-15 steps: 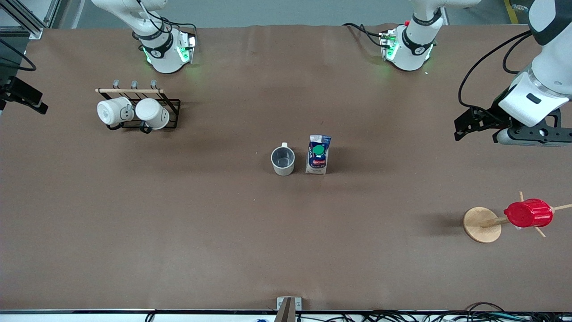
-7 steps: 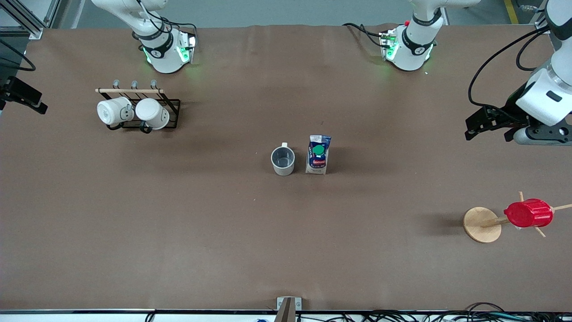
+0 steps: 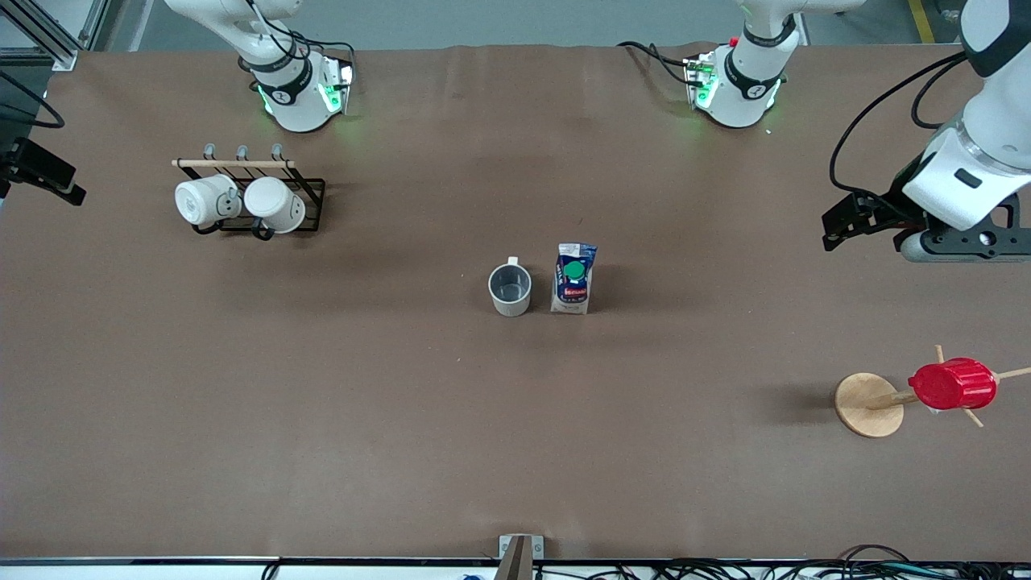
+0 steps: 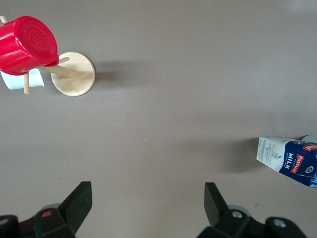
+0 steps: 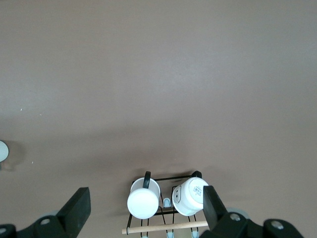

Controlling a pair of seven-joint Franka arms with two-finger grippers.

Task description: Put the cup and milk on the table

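The cup (image 3: 510,290), a small off-white mug with a grey inside, stands upright on the brown table (image 3: 387,419) near its middle. The milk (image 3: 573,279), a blue and white carton with a green cap, stands beside it toward the left arm's end, a small gap between them. The milk also shows in the left wrist view (image 4: 288,156). My left gripper (image 3: 902,225) is open and empty over the table's left arm end, well apart from both (image 4: 147,210). My right gripper (image 5: 146,213) is open and empty, high over the mug rack; it shows at the left edge of the front view.
A black rack (image 3: 310,193) with two white mugs (image 3: 242,203) stands near the right arm's base. A wooden peg stand (image 3: 868,404) holding a red ribbed cup (image 3: 952,384) stands at the left arm's end, nearer the front camera than my left gripper.
My left gripper drifted toward the table's end half a second ago and has come back to about where it was. The cup and the milk have not moved.
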